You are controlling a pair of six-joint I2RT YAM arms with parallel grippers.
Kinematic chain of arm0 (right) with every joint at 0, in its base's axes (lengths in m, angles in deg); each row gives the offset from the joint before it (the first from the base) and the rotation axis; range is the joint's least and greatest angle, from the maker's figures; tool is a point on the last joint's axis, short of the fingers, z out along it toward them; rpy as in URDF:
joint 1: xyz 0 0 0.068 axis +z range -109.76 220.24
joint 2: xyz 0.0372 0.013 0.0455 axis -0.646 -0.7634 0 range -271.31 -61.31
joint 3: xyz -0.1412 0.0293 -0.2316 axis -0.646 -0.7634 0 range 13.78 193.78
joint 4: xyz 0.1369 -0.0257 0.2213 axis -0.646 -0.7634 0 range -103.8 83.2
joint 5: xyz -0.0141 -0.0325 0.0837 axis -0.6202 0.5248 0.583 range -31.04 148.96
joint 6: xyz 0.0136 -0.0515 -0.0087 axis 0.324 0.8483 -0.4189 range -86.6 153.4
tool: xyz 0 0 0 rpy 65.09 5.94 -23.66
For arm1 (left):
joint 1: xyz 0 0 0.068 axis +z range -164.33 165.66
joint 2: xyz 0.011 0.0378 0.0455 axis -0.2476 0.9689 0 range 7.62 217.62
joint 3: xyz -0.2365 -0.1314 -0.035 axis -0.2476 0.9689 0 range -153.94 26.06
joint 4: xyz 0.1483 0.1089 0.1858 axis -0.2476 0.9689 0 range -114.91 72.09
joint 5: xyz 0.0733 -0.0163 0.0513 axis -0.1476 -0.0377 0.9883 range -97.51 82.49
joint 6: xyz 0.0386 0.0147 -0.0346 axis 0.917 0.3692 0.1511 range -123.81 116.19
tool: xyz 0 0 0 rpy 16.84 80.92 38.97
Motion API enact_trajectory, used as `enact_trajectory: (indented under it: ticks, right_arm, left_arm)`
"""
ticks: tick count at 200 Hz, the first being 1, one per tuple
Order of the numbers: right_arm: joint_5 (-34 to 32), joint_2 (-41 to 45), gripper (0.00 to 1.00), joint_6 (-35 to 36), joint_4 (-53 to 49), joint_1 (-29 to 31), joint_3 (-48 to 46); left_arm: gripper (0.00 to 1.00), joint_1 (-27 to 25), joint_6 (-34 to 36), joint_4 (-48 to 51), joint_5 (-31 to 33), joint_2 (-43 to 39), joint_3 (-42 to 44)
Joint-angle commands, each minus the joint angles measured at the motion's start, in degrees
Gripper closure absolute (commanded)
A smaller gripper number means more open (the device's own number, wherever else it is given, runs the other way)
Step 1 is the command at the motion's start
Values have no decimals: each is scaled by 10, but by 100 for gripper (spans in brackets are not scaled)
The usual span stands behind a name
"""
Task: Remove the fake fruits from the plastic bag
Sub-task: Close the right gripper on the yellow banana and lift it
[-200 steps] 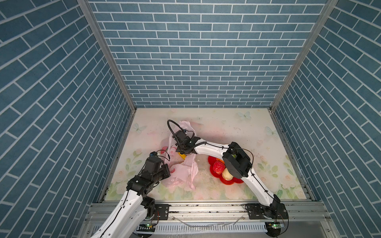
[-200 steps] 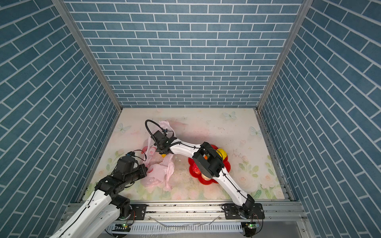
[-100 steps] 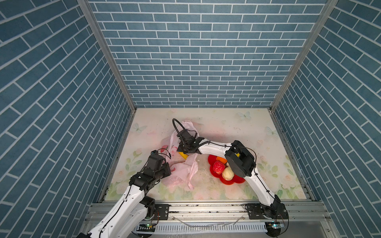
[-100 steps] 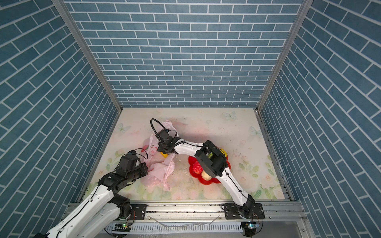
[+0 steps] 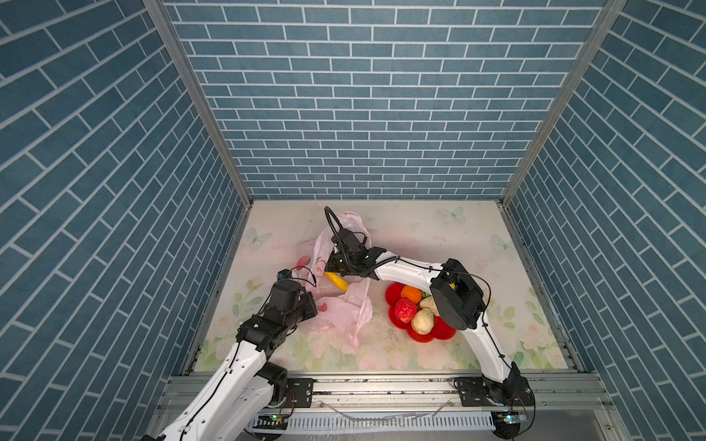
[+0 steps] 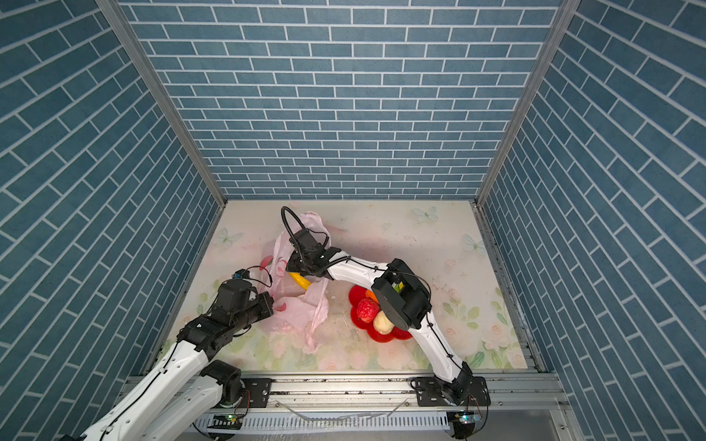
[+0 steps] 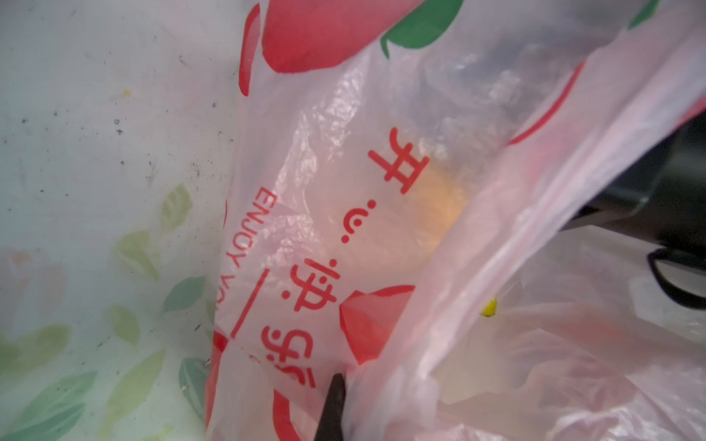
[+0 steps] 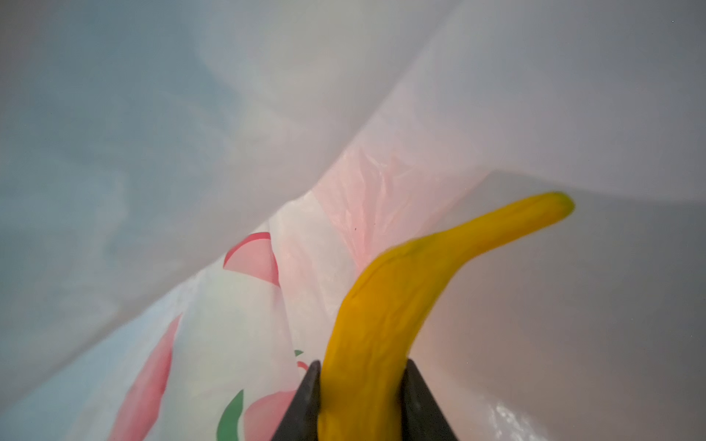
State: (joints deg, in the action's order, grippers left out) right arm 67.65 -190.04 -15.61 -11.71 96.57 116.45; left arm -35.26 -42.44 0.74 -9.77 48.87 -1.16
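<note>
Since a second ago the right arm's elbow has swung toward the right, uncovering the round orange toy fruit (image 5: 412, 293). More of the banana shows under the right wrist, and the left arm has stretched a little farther forward.

In both top views the thin, translucent pale-pink plastic bag (image 5: 344, 315) with red printing lies crumpled left of centre on the flower-printed tabletop (image 5: 420, 236). The left gripper (image 5: 311, 305) is closed on a bunch of film at the bag's left edge. The right gripper (image 5: 331, 272) reaches across the middle to the bag's mouth and is clamped on the long yellow toy banana (image 5: 338, 283), whose free end slants out toward the near side. To the right of the bag sits the red flower-shaped dish (image 5: 420, 338). It holds the orange fruit, a wrinkled red fruit (image 5: 405, 310), a cream lumpy fruit (image 5: 422, 321) and a second cream one partly under the elbow.

In the left wrist view the plastic bag (image 7: 344, 191) fills most of the frame, its red characters readable. One dark finger (image 7: 333, 408) of the left gripper presses against a gathered fold. A blurred orange-yellow patch glows through the film; I cannot tell what it is.

In the right wrist view the right gripper (image 8: 361, 401) has both dark fingers (image 8: 305, 401) tight against the yellow toy banana (image 8: 386, 324). The banana curves away with bag film (image 8: 363, 198) on all sides.
</note>
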Motion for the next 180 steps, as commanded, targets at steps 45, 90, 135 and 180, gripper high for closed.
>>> enact_trajectory:
  ticks: [45, 90, 135, 180]
  right_arm:
    - [60, 60, 87, -6, 54, -4, -19]
    - [86, 73, 88, -8, 69, -6, -25]
    - [86, 94, 88, -1, 79, -8, -36]
    - [88, 102, 88, 2, 87, -11, -28]
  left_arm:
    - [100, -2, 27, -41, 31, 35, -46]
    - [100, -2, 35, -80, 87, 62, -43]
    - [100, -2, 45, -100, 103, 97, -62]
    - [100, -2, 33, -109, 98, 101, -54]
